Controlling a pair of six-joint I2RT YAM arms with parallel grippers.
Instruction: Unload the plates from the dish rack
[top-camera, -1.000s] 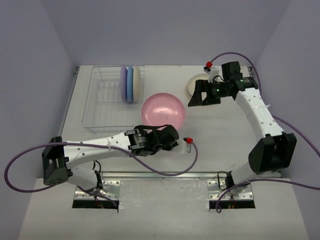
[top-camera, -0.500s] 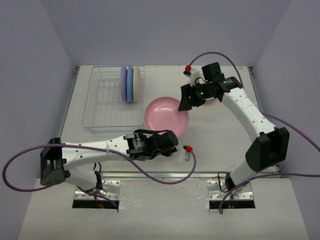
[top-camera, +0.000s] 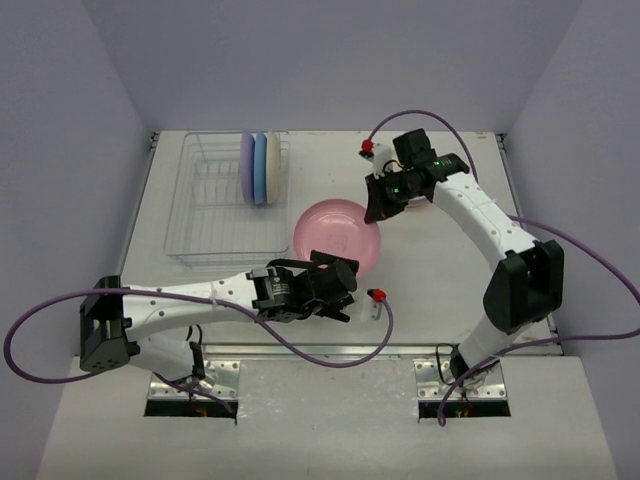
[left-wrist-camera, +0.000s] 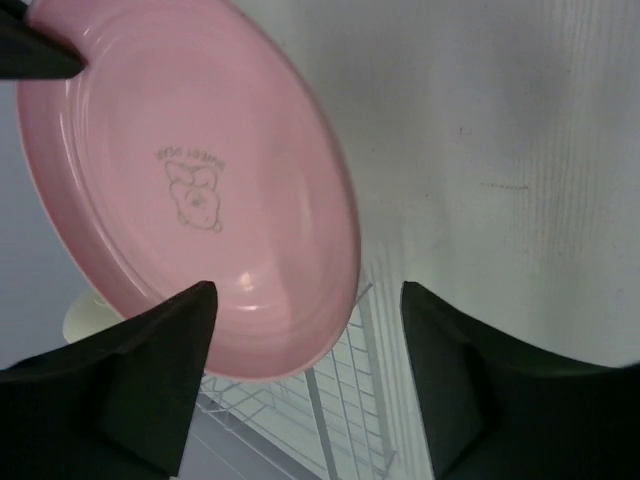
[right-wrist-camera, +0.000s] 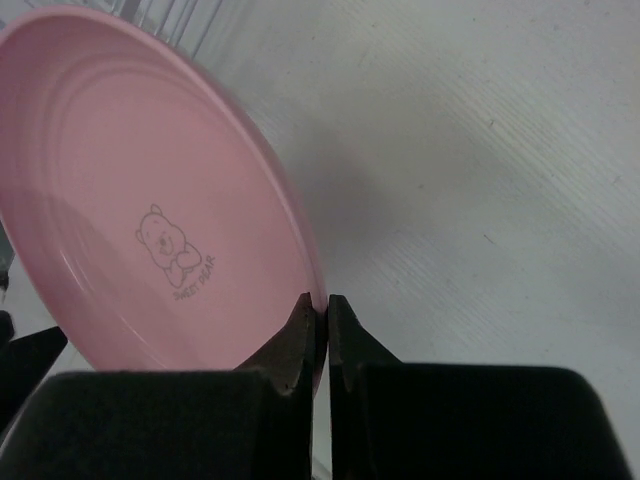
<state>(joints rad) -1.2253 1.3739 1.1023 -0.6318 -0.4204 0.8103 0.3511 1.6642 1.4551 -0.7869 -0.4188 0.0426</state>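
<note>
Pink plate: just right of dish rack.
Right gripper: jaws pinched on far rim.
Left gripper: jaws parted, straddling near rim, gripping nothing.

The pink plate carries a faint bear drawing.

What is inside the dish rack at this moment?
At the far end of the dish rack, three stand on edge: a lavender plate, a blue plate, a cream plate. Packed together, they hide each other's faces.
</note>
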